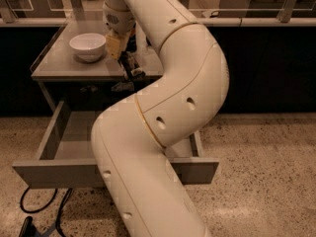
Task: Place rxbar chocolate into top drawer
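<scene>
Found the gripper (127, 78) low over the front edge of the counter (59, 65), dark and pointing down, hung from a yellowish wrist (116, 42) at the end of the thick white arm (182, 83). Could not tell whether it was clenched or released, as its dark parts merged with the shadow under the counter lip. Could not pick out the bar either: saw a small dark shape right at the gripper's tip, but could not say whether it was a separate thing or part of the gripper.

Saw a white bowl (88, 46) upright on the counter, behind the gripper and off to its left in the camera's view, apart from it. Saw the drawer (49, 174) below the gripper and nearer the camera, pulled well out, with its grey floor showing on the left side and its flat front panel facing the camera. Could not see the middle of that panel behind the arm, which bulged out to the gripper's right, bent back and crossed down over the drawer to the bottom of the view. Noted black cables (42, 209) on the speckled floor (266, 172) — far below the gripper and to its left, just under the drawer front
</scene>
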